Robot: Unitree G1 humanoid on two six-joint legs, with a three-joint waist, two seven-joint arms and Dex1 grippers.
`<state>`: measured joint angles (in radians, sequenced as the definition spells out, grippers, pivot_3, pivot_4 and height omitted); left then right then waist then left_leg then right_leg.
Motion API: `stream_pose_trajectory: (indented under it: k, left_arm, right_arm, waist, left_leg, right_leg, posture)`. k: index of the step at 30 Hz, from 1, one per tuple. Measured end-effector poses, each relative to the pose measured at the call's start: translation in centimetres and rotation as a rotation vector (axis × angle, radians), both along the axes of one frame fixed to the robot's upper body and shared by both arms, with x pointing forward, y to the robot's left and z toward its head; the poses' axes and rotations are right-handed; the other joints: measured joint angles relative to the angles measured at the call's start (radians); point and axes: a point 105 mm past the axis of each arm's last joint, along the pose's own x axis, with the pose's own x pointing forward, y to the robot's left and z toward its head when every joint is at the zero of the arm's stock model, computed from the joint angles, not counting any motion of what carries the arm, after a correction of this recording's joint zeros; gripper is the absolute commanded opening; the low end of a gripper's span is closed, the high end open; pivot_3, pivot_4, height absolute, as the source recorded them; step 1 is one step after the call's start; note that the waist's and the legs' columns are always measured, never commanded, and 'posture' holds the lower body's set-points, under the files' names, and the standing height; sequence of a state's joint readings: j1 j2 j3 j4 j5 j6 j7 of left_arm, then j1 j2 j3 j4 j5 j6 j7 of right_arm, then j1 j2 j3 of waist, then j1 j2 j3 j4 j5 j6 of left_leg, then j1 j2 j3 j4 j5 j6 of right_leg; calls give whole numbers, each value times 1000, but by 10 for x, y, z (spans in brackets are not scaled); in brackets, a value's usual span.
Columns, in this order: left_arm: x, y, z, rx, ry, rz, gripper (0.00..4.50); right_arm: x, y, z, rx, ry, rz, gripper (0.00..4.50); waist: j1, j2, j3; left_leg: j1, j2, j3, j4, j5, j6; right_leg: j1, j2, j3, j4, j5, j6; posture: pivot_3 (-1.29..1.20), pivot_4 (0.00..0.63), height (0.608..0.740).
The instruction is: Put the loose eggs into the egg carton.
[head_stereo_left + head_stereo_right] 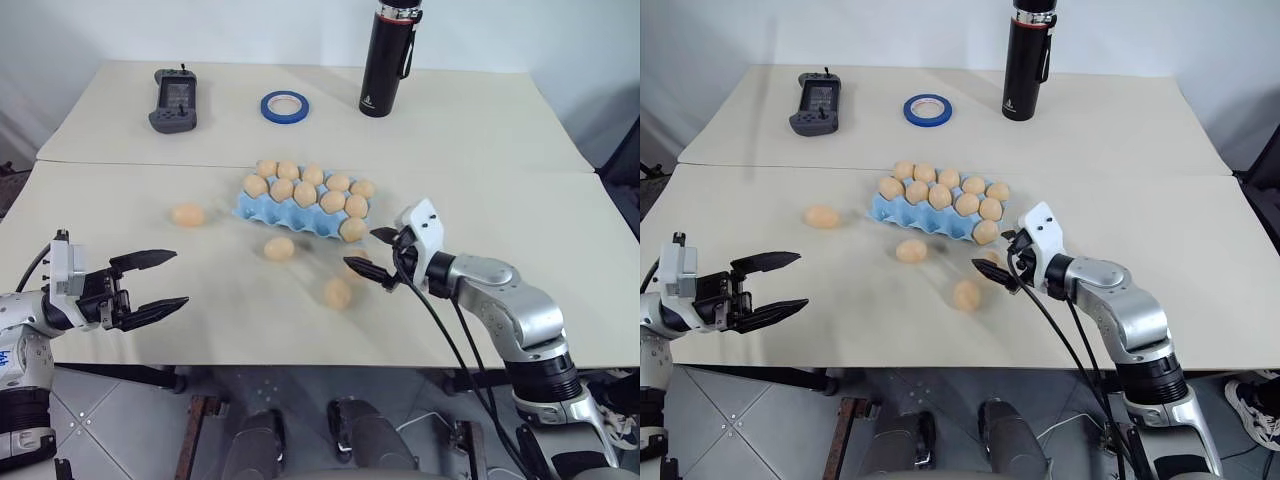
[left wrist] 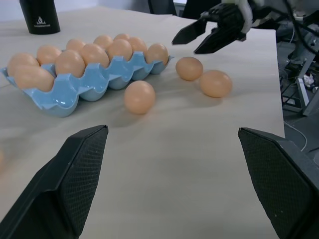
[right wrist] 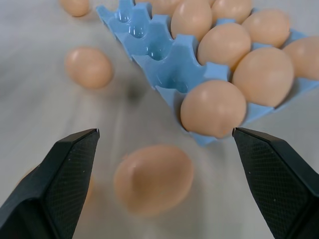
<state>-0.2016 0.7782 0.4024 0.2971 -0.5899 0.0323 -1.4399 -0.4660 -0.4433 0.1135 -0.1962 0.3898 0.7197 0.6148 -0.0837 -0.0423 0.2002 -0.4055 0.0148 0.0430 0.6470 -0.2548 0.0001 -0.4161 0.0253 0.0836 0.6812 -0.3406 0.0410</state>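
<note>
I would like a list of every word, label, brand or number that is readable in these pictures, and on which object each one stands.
Black bottle: a small white logo with a line of letters under it, too small to read.
Grey handheld controller: has a screen, no text readable.
Blue tape roll, egg carton, eggs: no text.
Nothing in these pictures can be quoted as readable text.

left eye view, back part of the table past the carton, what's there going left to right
handheld controller → blue tape roll → black bottle
</note>
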Motion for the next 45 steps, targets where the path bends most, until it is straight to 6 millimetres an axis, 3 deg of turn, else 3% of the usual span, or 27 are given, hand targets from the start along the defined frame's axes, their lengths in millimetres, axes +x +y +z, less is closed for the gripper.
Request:
stream_pose_trajectory:
  k: [6, 11, 14, 18, 24, 31, 40, 45]
  left_arm:
    - [-4, -2, -2, -15, -11, 25, 4450]
    - [-5, -2, 1, -28, -24, 41, 4450]
    - [-4, -5, 3, -35, -36, 37, 4450]
    - [-4, -5, 3, -39, -34, 35, 4450]
    - [-4, -6, 4, -40, -30, 16, 4450]
    - [-7, -6, 1, -46, -5, 19, 4450]
    - [-10, -2, 5, -48, -15, 51, 4450]
    - [-10, -1, 5, -49, -17, 61, 4450]
  right_arm:
    - [3, 2, -2, 2, -7, -17, 4500]
    - [-2, -6, 11, 25, -20, -21, 4500]
    - [-24, -7, 15, 19, 8, 71, 4500]
    - [-60, 1, 3, -45, 68, 248, 4500]
    - [-76, 12, -16, -144, 117, 374, 4500]
    - [-68, 34, -26, -167, 60, 407, 4500]
    - [-54, 43, -25, -145, 36, 384, 4500]
    - [-53, 64, -21, -98, 24, 404, 4500]
  waist:
    - [0, 0, 0]
    - [1, 0, 0]
    - [1, 0, 0]
    - [-2, 0, 0]
    - [-1, 0, 0]
    - [0, 0, 0]
    - [0, 0, 0]
    - [-2, 0, 0]
  left_leg:
    - [0, 0, -1, 1, 0, 0]
    - [0, 0, -1, 0, 0, 0]
    - [0, 0, -3, -1, 0, 0]
    - [0, 0, -4, -1, 0, 0]
    - [1, 0, -5, 0, 0, 0]
    - [0, 0, -5, 0, 0, 0]
    - [0, 0, -6, -1, 0, 0]
    - [0, 0, -6, -1, 0, 0]
  right_leg:
    - [1, 0, -1, 0, 0, 0]
    - [1, 0, -1, 0, 0, 0]
    - [1, 0, -2, -2, 0, 0]
    - [4, 0, -3, -4, 0, 0]
    - [4, 0, -4, -4, 1, -1]
    - [4, 0, -5, -6, 1, -1]
    - [4, -1, -5, -6, 1, -1]
    - [4, -1, -6, -5, 1, -1]
  posture:
    - [0, 150, 740]
    - [0, 150, 740]
    - [0, 150, 740]
    - [0, 150, 740]
    - [0, 150, 740]
    - [0, 150, 740]
    - [0, 150, 740]
    - [0, 150, 740]
